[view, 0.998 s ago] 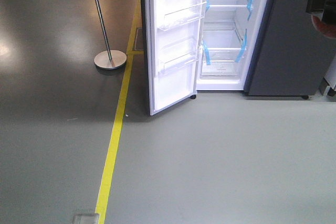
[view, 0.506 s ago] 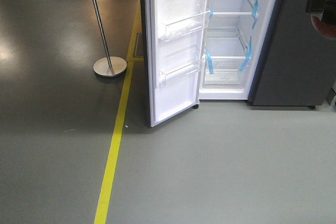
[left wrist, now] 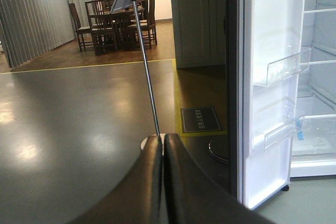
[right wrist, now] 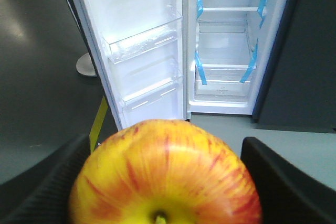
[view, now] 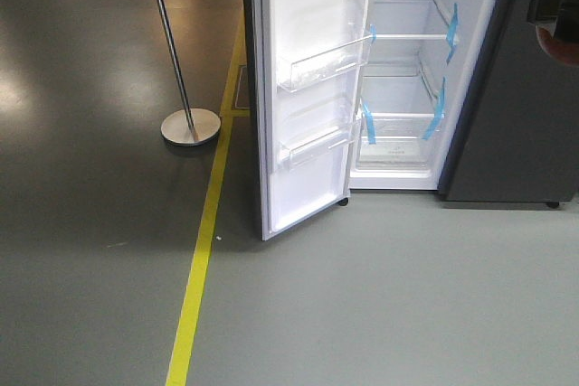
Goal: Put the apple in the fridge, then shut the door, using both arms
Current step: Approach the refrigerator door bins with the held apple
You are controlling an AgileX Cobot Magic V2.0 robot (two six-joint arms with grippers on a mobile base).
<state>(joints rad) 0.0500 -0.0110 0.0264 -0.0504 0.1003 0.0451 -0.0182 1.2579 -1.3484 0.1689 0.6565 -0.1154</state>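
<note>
The right gripper [right wrist: 167, 195] is clamped on the apple [right wrist: 165, 161], which it holds in the air in front of the fridge [view: 398, 15] and outside it. The door [view: 308, 6] stands wide open at the fridge's left edge. The left gripper [left wrist: 163, 182] has its jaws pressed flat together and faces a steel pole [left wrist: 148, 87].

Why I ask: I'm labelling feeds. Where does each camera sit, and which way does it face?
Front: high on the robot, tilted down at floor, pole and open fridge; right pincer with apple at the edge.
Left wrist: behind the shut left pincer, facing the pole and door.
Right wrist: behind the apple-holding right pincer, facing the fridge.
All share the door.
</note>
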